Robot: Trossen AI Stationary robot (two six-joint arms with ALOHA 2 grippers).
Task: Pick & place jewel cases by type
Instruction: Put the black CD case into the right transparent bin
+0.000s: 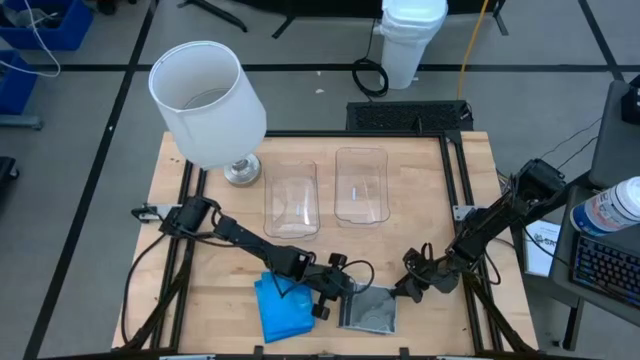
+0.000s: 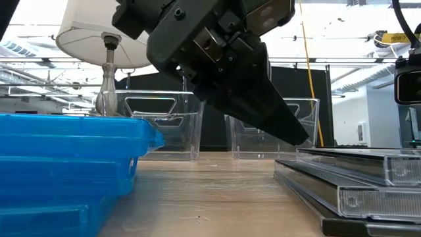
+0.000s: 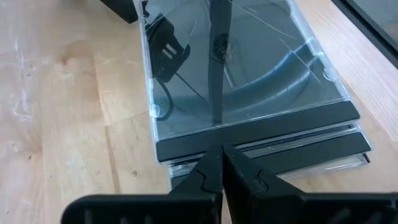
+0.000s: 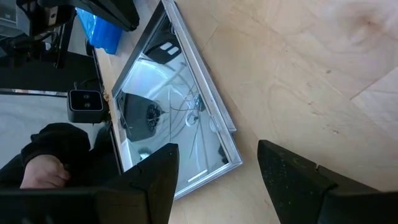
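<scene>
1. Jewel cases lie in two stacks at the near edge of the desk (image 1: 420,190): the blue stack (image 1: 283,305) on the left, the smoky grey stack (image 1: 369,310) just right of it.
2. The left pincer (image 3: 219,168), fingers pressed together and holding nothing, hovers at the grey stack's left edge.
3. The right pincer (image 4: 217,171), fingers spread wide and empty, sits just right of the grey stack.
4. Two clear tubs (image 1: 291,200) wait, apparently empty, at the far middle, beside a lamp (image 1: 208,105).
5. Likely risk: a closed left pincer nudging the slick grey stack could slide or fan the cases instead of lifting one.
</scene>
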